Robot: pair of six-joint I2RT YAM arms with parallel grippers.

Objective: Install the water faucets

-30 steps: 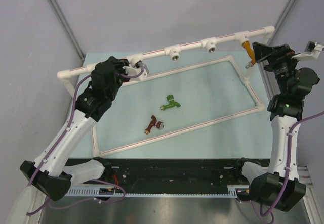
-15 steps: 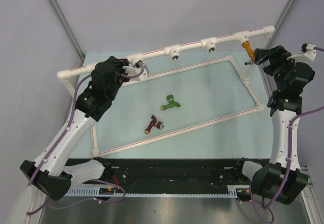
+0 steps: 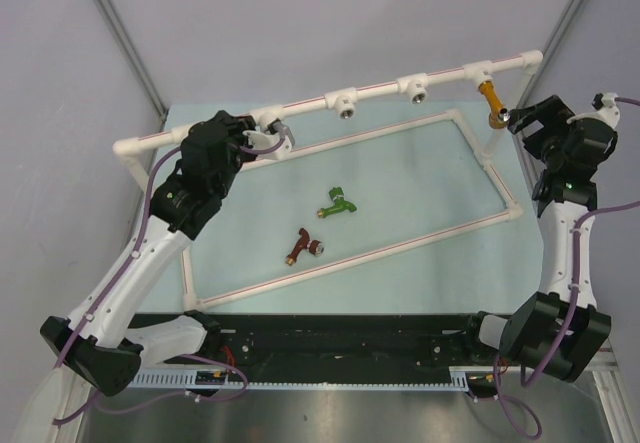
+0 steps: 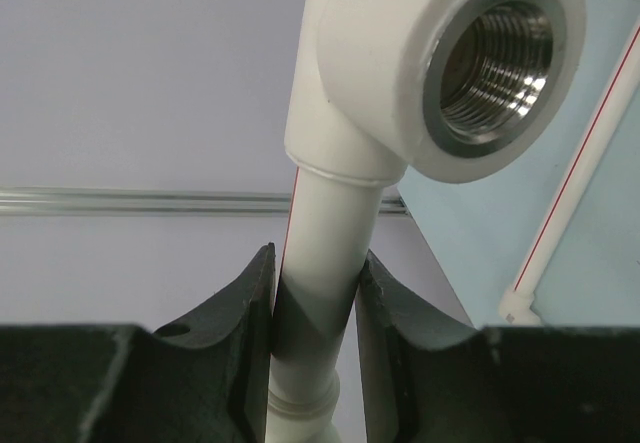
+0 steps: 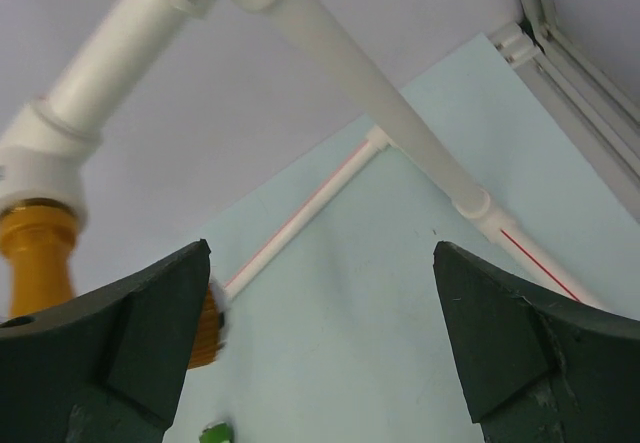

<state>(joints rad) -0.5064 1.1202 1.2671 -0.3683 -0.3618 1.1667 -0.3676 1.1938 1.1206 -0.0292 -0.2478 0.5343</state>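
Note:
The orange-yellow faucet hangs screwed into the rightmost tee of the raised white pipe; it also shows in the right wrist view, left of my fingers. My right gripper is open and empty, just right of that faucet. The green faucet and the dark red-brown faucet lie loose on the mat inside the frame. My left gripper is shut on the white pipe just below a silver-ringed tee socket.
Three empty tee sockets face down along the raised pipe. The floor frame of white pipe borders the pale blue mat. Grey walls close in at the back and sides.
My right gripper has stayed open and moved lower. The left arm has not moved.

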